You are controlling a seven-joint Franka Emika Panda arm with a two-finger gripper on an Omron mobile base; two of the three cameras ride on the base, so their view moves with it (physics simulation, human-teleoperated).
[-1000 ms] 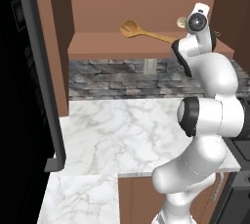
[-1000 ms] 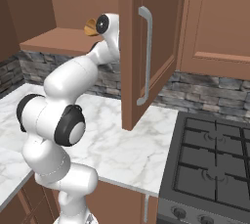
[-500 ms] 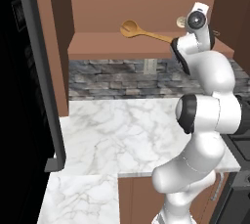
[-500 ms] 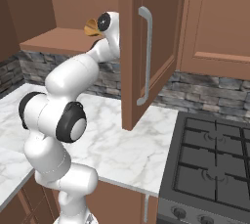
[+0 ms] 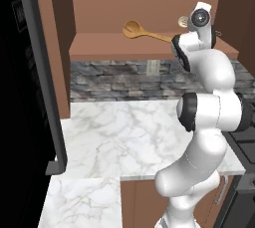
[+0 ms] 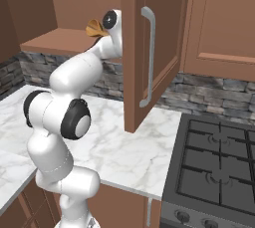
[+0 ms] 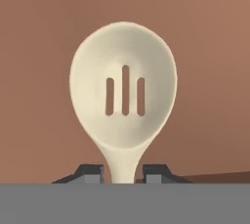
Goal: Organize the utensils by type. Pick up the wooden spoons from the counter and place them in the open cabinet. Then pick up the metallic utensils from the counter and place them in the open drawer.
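Moved slightly: slotted spoon (image 7: 123,96) between pincer (image 7: 124,173) tips

Open cabinet shelf (image 5: 99,48) — bare brown wood — carries golden-brown wooden spoon (image 5: 144,33) lying flat, bowl toward the left.

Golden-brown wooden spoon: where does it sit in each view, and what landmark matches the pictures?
Left base view: golden-brown wooden spoon lies upper centre on the cabinet shelf, handle running right behind the arm.
Right base view: its bowl peeks out upper left, beside the wrist.
Hand view: faces the pale slotted spoon instead.
Shared landmark: the cabinet shelf.
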